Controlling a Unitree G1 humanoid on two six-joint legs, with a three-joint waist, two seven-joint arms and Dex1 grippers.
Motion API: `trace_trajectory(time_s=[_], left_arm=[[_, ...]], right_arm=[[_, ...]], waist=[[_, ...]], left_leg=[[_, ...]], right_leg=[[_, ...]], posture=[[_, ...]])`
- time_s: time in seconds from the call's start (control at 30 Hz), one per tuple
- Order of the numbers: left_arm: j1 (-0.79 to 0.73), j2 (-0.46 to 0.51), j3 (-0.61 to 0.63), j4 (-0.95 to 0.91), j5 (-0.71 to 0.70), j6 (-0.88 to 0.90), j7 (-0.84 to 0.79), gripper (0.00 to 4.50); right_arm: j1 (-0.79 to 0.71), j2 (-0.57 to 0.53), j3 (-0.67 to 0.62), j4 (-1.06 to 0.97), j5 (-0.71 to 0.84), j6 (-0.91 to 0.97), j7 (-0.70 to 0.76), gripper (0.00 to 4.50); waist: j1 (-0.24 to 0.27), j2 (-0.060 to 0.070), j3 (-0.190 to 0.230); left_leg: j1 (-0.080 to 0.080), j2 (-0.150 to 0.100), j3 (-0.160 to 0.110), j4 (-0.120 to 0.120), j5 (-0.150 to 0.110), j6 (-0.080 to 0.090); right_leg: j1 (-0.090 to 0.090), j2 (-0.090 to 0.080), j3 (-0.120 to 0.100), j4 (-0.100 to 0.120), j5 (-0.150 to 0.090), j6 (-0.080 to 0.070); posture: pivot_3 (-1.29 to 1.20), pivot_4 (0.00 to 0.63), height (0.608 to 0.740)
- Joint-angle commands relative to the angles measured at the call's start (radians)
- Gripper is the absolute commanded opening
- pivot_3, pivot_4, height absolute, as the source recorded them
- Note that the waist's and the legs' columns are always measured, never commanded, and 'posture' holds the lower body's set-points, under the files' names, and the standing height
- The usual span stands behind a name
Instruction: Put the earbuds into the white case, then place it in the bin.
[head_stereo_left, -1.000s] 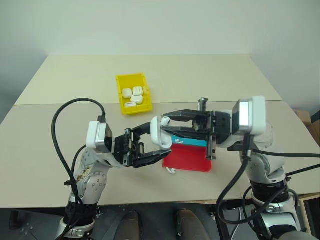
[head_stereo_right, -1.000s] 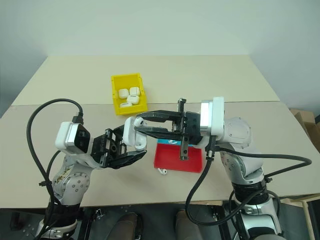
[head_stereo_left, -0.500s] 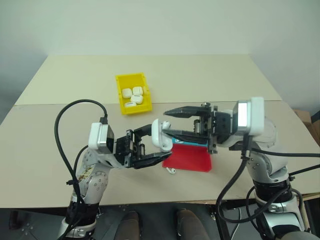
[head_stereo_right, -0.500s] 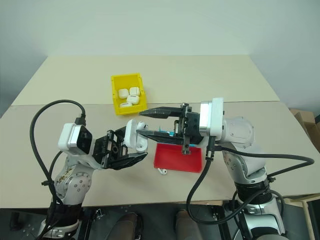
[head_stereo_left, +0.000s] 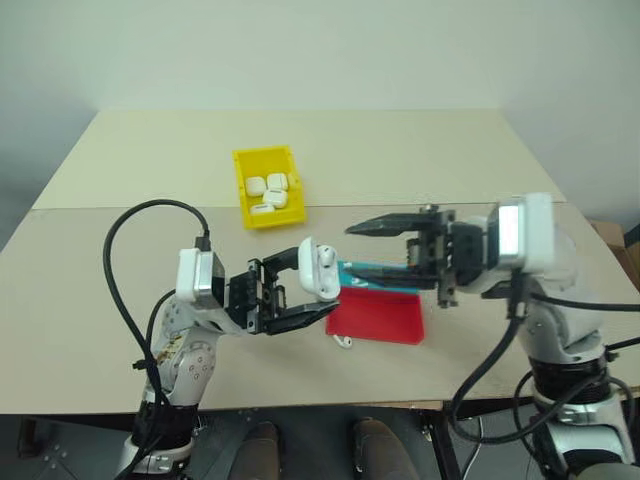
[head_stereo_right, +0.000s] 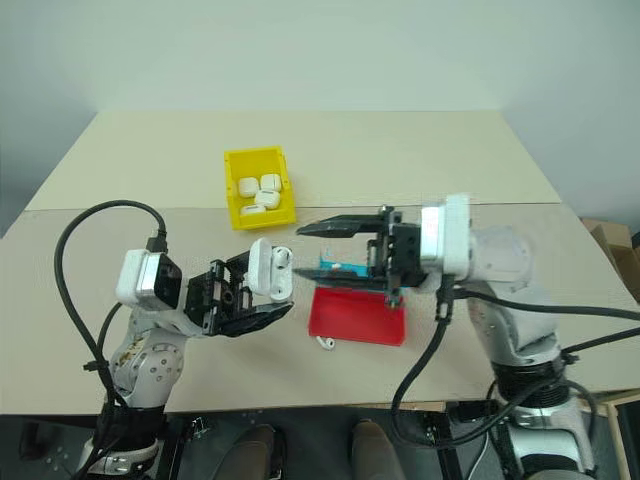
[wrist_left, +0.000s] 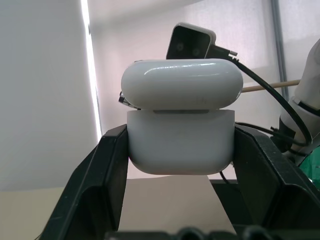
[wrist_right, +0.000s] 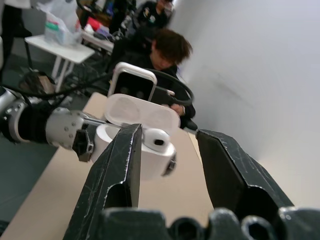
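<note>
Taking the red tray (head_stereo_left: 378, 318) as the marker: nearest the robot, just off the tray's near left corner, one of the earbuds (head_stereo_left: 343, 342) lies loose on the table (head_stereo_left: 90, 290), not yet collected.

Just left of the tray, lifted above the table, the left gripper (head_stereo_left: 312, 297) is clamped on the lower half of the white case (head_stereo_left: 320, 271), one black finger down each side. That leaves the hinged lid free to stand open and turns the mouth toward the other arm (the left wrist view shows the lid (wrist_left: 182, 83) raised off the body). A second earbud (wrist_right: 155, 139) sits in the open case, its rounded head poking above the rim; it looks only partly seated, though I cannot say for sure.

Over the tray's far edge, the right gripper (head_stereo_left: 348, 249) points at the case with its jaws parted and nothing between them, a clear gap away from the lid. My guess is that it has let go.

Farther off, well beyond the tray and to its left, the bin (head_stereo_left: 267, 186) waits, already holding several white cases (head_stereo_left: 270, 194).
</note>
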Motion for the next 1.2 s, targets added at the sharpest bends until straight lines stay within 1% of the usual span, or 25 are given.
trace_trajectory(time_s=[0.03,0.13,0.17,0.23,0.33,0.47,0.57,0.7,0.87,1.03,1.2], left_arm=[[0.057,0.066,0.034,0.039,0.066,-0.105,-0.074,2.81],[0.122,0.121,0.061,0.071,0.102,-0.179,-0.115,2.81],[0.144,0.138,0.069,0.082,0.115,-0.206,-0.128,2.81],[0.172,0.158,0.076,0.094,0.131,-0.238,-0.141,2.81],[0.207,0.172,0.077,0.106,0.158,-0.284,-0.134,2.81],[0.221,0.157,0.055,0.1,0.196,-0.315,-0.091,2.81],[0.231,0.144,0.038,0.082,0.209,-0.319,-0.055,2.81],[0.244,0.141,0.022,0.08,0.23,-0.328,-0.02,2.81],[0.245,0.142,0.007,0.085,0.238,-0.349,-0.007,2.81],[0.243,0.138,-0.008,0.104,0.251,-0.375,0.008,2.81],[0.248,0.141,-0.021,0.1,0.253,-0.382,0.021,2.81]], right_arm=[[-0.103,-0.133,0.045,0.07,-0.116,0.139,0.003,2.2],[-0.223,-0.221,0.199,0.164,-0.303,0.167,0.066,2.2],[-0.269,-0.237,0.264,0.203,-0.39,0.144,0.093,2.2],[-0.339,-0.237,0.354,0.266,-0.493,0.126,0.132,2.2],[-0.478,-0.158,0.516,0.421,-0.677,0.121,0.164,2.2],[-0.595,-0.028,0.632,0.579,-0.804,0.157,0.196,2.2],[-0.654,0.083,0.677,0.699,-0.853,0.188,0.219,2.2],[-0.702,0.187,0.698,0.847,-0.905,0.206,0.208,2.2],[-0.708,0.236,0.706,0.908,-0.949,0.203,0.226,2.2],[-0.704,0.296,0.697,0.996,-0.991,0.216,0.193,2.2],[-0.698,0.331,0.69,1.057,-1.015,0.199,0.163,2.2]], waist=[[-0.004,0.0,0.0],[-0.009,0.0,0.0],[-0.009,0.0,0.0],[-0.011,0.0,0.0],[-0.012,0.0,0.0],[-0.01,0.0,0.0],[-0.005,0.0,0.0],[0.0,0.0,0.0],[0.0,0.001,0.0],[-0.007,0.001,0.0],[-0.01,0.001,0.0]], left_leg=[[0.001,0.0,0.001,0.0,0.0,0.0],[0.001,0.001,0.001,-0.001,0.0,0.0],[0.001,0.001,0.001,-0.001,0.0,0.0],[0.001,0.001,0.002,-0.002,0.0,0.0],[0.0,0.001,0.004,-0.002,0.0,0.0],[0.0,0.002,0.005,-0.002,0.0,0.0],[-0.001,0.001,0.005,-0.002,0.0,0.0],[-0.003,0.001,0.004,-0.002,0.0,0.0],[-0.002,0.001,0.005,-0.002,0.0,0.0],[-0.002,0.001,0.005,-0.002,0.0,0.0],[-0.002,0.001,0.005,-0.002,0.0,0.0]], right_leg=[[0.0,0.0,0.0,0.0,0.0,0.0],[-0.001,0.0,0.0,0.001,-0.001,-0.002],[-0.002,0.0,0.0,0.001,-0.001,-0.002],[-0.002,0.0,0.0,0.0,-0.001,-0.002],[-0.003,-0.001,0.001,0.0,-0.001,-0.002],[-0.004,0.0,0.001,0.001,0.0,-0.003],[-0.007,-0.001,0.001,0.006,0.0,-0.003],[-0.009,-0.001,0.0,0.008,0.0,-0.003],[-0.009,-0.001,0.0,0.009,0.0,-0.004],[-0.01,-0.001,0.0,0.011,-0.001,-0.004],[-0.011,-0.001,0.0,0.012,-0.001,-0.005]], posture=[[0.0,0.15,0.74],[0.0,0.15,0.74],[0.0,0.15,0.74],[0.0,0.15,0.74],[0.0,0.15,0.74],[0.0,0.15,0.74],[0.0,0.15,0.74],[0.0,0.15,0.74],[0.0,0.15,0.74],[0.0,0.15,0.74],[0.0,0.15,0.74]])
